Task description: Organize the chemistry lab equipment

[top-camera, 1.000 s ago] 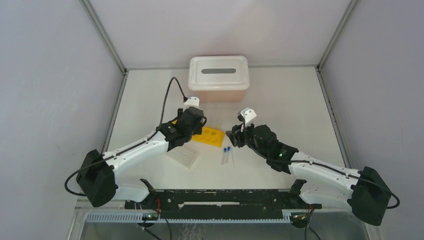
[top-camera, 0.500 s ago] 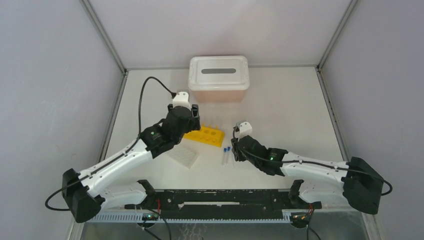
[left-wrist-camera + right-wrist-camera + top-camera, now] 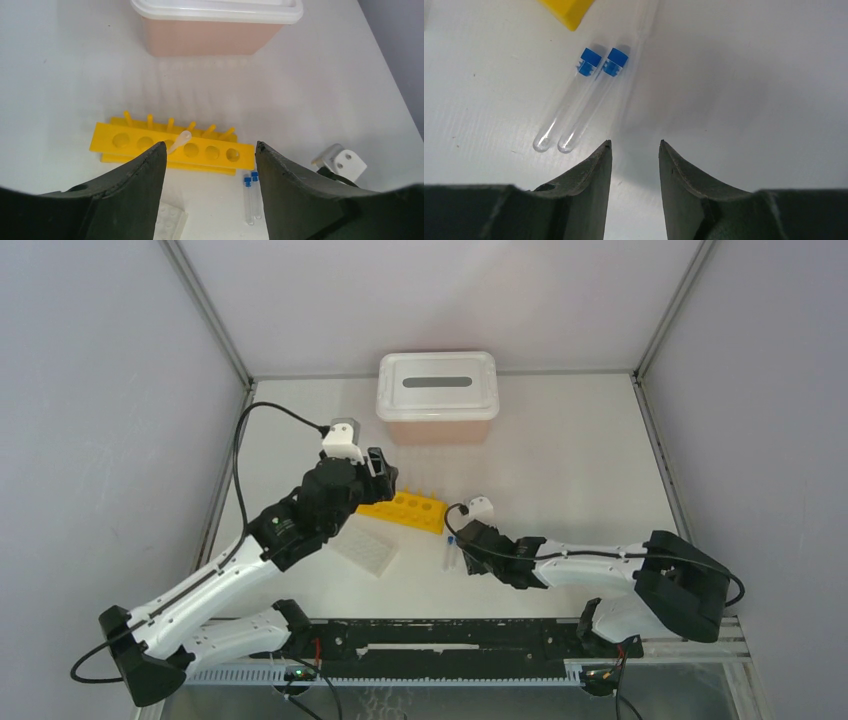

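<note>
The yellow tube rack (image 3: 407,510) lies mid-table; in the left wrist view (image 3: 210,152) a clear rounded tube end (image 3: 180,140) sticks up at one hole. Two blue-capped vials (image 3: 450,550) lie side by side in front of it, also in the right wrist view (image 3: 591,102). A thin clear tube (image 3: 640,45) lies beside them. The clear well plate (image 3: 366,552) lies left of the vials. My left gripper (image 3: 383,476) is open and empty above the rack (image 3: 210,145). My right gripper (image 3: 462,543) is open and empty, low over the table just right of the vials (image 3: 634,143).
The pink box with its white slotted lid (image 3: 437,386) stands at the back, beyond the rack, and shows in the left wrist view (image 3: 215,35). Grey walls close in the table on the left, right and back. The arm bases and a black rail run along the near edge.
My left arm has raised its gripper higher above the rack. My right arm has drawn in toward the near edge and lowered, bringing its gripper down beside the vials.
</note>
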`<state>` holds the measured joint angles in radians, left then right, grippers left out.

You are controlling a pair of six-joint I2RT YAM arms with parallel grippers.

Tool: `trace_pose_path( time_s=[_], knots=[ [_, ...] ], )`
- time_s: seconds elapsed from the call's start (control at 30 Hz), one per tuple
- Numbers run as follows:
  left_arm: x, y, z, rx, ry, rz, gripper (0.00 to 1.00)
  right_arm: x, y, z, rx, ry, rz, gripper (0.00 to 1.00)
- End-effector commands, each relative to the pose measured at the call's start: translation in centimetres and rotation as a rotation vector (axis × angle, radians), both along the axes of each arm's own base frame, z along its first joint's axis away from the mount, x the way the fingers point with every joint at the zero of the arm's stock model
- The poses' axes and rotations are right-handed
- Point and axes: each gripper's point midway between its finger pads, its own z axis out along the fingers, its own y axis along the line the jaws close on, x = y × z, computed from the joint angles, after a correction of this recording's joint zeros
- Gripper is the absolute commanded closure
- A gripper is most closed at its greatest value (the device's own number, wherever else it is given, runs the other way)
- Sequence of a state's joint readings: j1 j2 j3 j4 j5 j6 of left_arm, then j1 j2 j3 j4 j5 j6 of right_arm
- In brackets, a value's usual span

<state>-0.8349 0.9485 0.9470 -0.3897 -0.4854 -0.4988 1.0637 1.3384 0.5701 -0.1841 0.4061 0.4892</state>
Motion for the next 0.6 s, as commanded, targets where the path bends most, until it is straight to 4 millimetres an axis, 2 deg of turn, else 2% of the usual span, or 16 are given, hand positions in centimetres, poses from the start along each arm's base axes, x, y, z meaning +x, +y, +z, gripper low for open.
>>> trace_pose_path(
  time_s=[0.0,0.2,0.57],
  knots=[
    [-0.3,-0.5,3.0,-0.081,-0.047,-0.019,0.3,1.4,2.9,1.6,0.092,-0.026,-0.01,0.53],
    [-0.4,-0.4,2.9,-0.079,-0.049,-0.02,0.3,2.0,3.5,1.4,0.092,-0.017,-0.008,0.53],
    [-0.5,-0.1,2.7,-0.076,-0.056,-0.012,0.29,2.7,2.9,-0.3,0.062,0.023,-0.038,0.54]
  ],
)
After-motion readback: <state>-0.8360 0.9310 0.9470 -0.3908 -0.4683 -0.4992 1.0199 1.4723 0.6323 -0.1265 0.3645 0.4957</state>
